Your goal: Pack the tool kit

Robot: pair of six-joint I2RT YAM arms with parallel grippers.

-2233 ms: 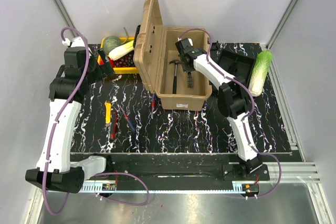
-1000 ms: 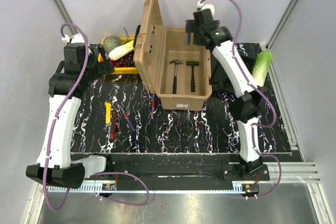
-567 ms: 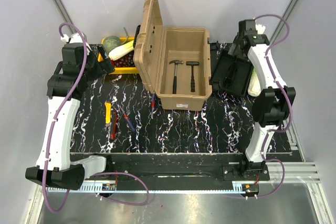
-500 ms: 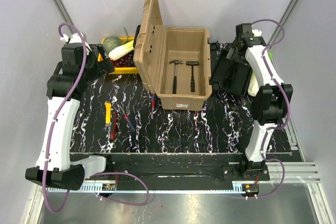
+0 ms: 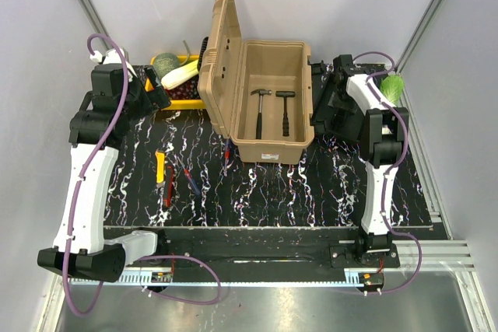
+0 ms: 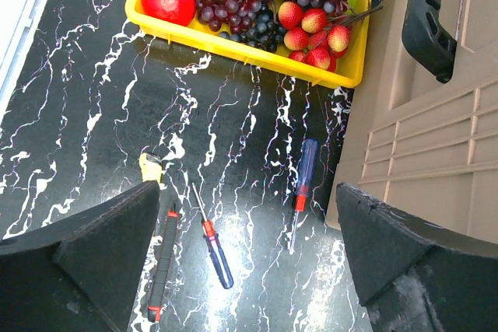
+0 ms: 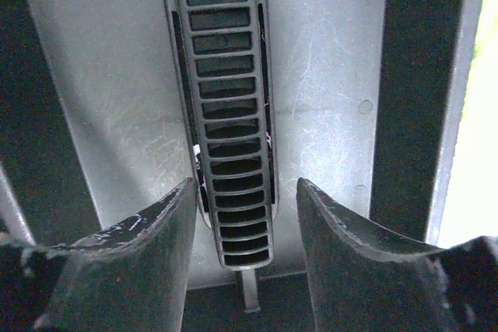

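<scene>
1. Toolbox [image 5: 268, 106]: one, tan and ribbed, at the back middle of the black marbled mat [image 5: 303, 192]. Its lid [image 5: 219, 52] stands upright along the left side.
2. Two hammers lie side by side on the box floor, heads toward the back: the left hammer [image 5: 259, 108] and the black-handled right hammer [image 5: 285, 116]. There is bare floor around both.
3. One black inner tray [image 5: 336, 110] sits just beside the box's right wall, between it and a napa cabbage [image 5: 393, 87] at the mat's right edge.
4. The right gripper [image 7: 245, 192] is on the tray. Its fingers [image 7: 136, 258] are partly apart and straddle the slotted tray handle [image 7: 226, 75], with a gap showing on the right.
5. The left gripper [image 6: 247, 192] is spread wide and holds nothing, above the left of the mat.
6. Four small tools lie loose below it:
   - a yellow-ended tool [image 6: 149, 165]
   - a red-and-black tool [image 6: 162, 258]
   - a short screwdriver [image 6: 213, 240]
   - a blue-handled screwdriver [image 6: 302, 184], just beside the box's front left corner
7. Wide open mat runs from the box front to the near edge.
8. One yellow crate [image 6: 233, 46] of fruit touches the lid side.
</scene>
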